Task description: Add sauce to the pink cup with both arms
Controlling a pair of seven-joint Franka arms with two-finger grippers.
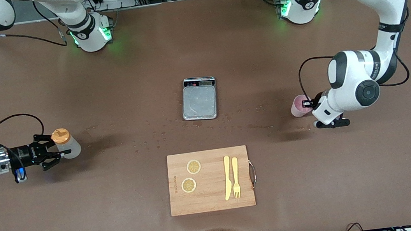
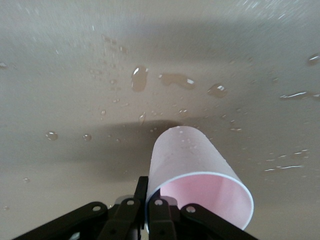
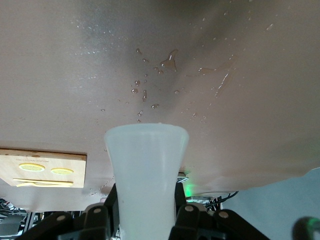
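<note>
Gripping pink cup (image 2: 200,185), empty, sauce (image 1: 67,144) gripped.

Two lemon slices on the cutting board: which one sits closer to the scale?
The lemon slice farther from the front camera; the other lemon slice lies nearer the camera, away from the scale.

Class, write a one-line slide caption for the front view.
Right gripper holds the sauce bottle and left gripper grips the pink cup, at either end of the table, with a scale midway.
</note>
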